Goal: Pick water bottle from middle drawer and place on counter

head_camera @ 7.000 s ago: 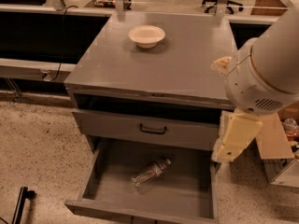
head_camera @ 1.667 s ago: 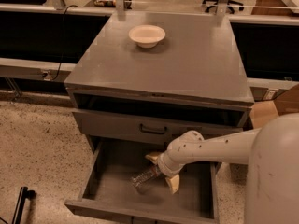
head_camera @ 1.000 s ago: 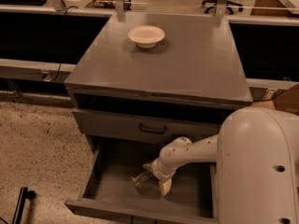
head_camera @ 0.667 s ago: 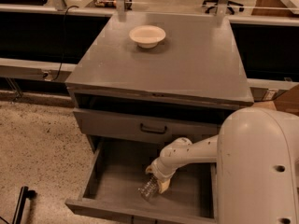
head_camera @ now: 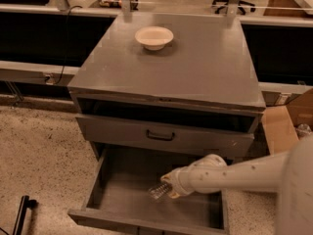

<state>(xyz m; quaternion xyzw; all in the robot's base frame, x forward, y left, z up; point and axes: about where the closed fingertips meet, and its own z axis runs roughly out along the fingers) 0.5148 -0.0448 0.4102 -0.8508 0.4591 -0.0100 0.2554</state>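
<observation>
The water bottle [head_camera: 157, 192] lies low inside the open middle drawer [head_camera: 122, 197], one end in the claw [head_camera: 167, 189], which appears clenched on it. Lifting it out and setting it on the tabletop [head_camera: 195, 67], beside the white bowl [head_camera: 154, 37], is not yet done.

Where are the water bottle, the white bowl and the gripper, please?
water bottle [head_camera: 155, 193]: camera view, its clear ribbed body.
white bowl [head_camera: 154, 36]: camera view, its inner floor.
gripper [head_camera: 167, 189]: camera view, its tip beside the bottle, inside the drawer [head_camera: 122, 199].

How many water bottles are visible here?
1. The water bottle is in the open middle drawer, right at the gripper. None stands on the counter; others could hide in closed drawers.
</observation>
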